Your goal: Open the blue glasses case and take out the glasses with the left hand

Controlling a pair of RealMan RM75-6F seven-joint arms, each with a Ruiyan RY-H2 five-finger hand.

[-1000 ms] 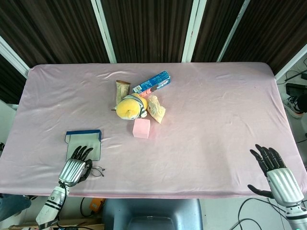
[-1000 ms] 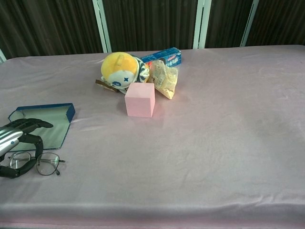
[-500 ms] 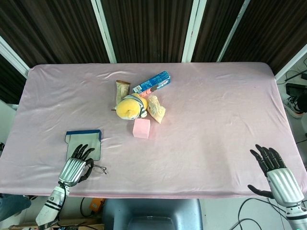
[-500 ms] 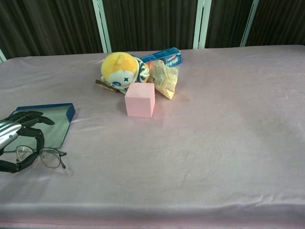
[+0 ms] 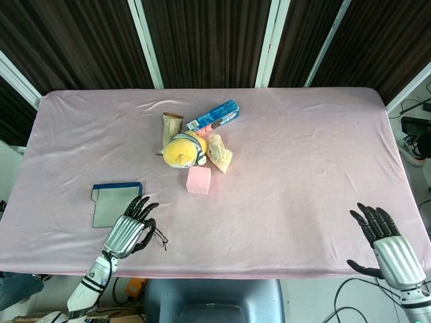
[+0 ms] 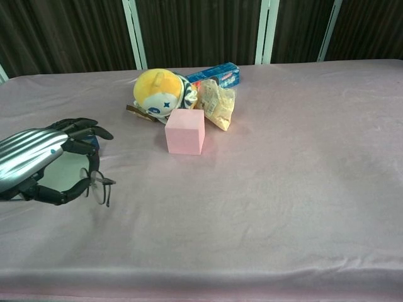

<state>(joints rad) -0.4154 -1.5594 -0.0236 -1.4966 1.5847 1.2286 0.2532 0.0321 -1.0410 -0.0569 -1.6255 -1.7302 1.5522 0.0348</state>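
The blue glasses case (image 5: pixel 116 202) lies open near the table's front left, its pale lining up; in the chest view my left hand hides most of the case (image 6: pixel 63 173). My left hand (image 5: pixel 130 229) (image 6: pixel 44 160) hangs above the cloth just right of the case and pinches the thin-framed glasses (image 5: pixel 159 237) (image 6: pixel 97 185), which dangle from its fingertips. My right hand (image 5: pixel 385 237) rests open at the front right edge, holding nothing; the chest view does not show it.
A yellow plush toy (image 5: pixel 182 150), a pink cube (image 5: pixel 199 180), a snack bag (image 5: pixel 219 152), a brown wrapper (image 5: pixel 171 126) and a blue box (image 5: pixel 213 115) cluster at the table's middle back. The pink cloth (image 5: pixel 303 168) covers the whole table.
My left hand has risen off the table and moved right, away from the case, carrying the glasses up from the cloth. The right hand has not moved.
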